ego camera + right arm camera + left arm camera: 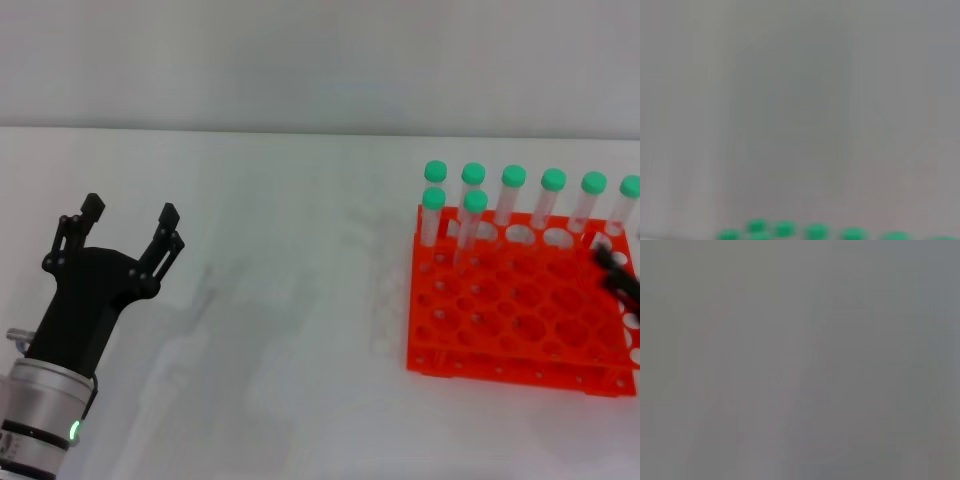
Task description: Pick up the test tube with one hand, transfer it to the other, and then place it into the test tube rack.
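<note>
The orange test tube rack [520, 310] stands on the white table at the right. Several clear test tubes with green caps [475, 202] stand upright in its far rows; two of them are one row nearer at the left. Their caps show blurred in the right wrist view [785, 228]. No tube lies on the table or sits in a gripper. My left gripper [131, 212] is open and empty at the left, well away from the rack. A small part of my right gripper [618, 268] shows at the right edge, over the rack's right side.
The white table [300, 300] stretches bare between the left gripper and the rack. A pale wall runs behind the table's far edge. The left wrist view shows only plain grey.
</note>
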{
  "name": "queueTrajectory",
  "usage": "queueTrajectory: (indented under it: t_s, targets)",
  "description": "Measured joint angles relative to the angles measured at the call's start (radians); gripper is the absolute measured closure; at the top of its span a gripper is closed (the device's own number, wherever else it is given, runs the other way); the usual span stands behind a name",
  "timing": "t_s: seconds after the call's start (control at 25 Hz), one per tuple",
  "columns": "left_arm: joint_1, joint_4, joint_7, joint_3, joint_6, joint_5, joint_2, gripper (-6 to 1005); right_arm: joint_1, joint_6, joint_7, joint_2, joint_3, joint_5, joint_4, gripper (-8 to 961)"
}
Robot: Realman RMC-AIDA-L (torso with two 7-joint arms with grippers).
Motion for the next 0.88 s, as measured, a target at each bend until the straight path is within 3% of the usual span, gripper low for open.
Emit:
queueTrajectory:
  t_s: [0.08,0.32,0.88]
  targets:
    - [-0.002,-0.003,0.000,-0.012,0.000,-0.007,0.001,121,-0.034,0.001,-0.009,-0.002,0.049,0.003,-0.001,250]
    - [-0.007,-0.005,0.000,-0.064,-0.005,-0.014,0.001,120,-0.094,-0.006,-0.022,-0.005,0.168,0.004,0.007,113]
    - [0.000,-0.013,-0.001,-0.057,-0.008,-0.010,0.001,120,-0.107,-0.022,-0.162,0.002,0.349,0.008,0.121,75]
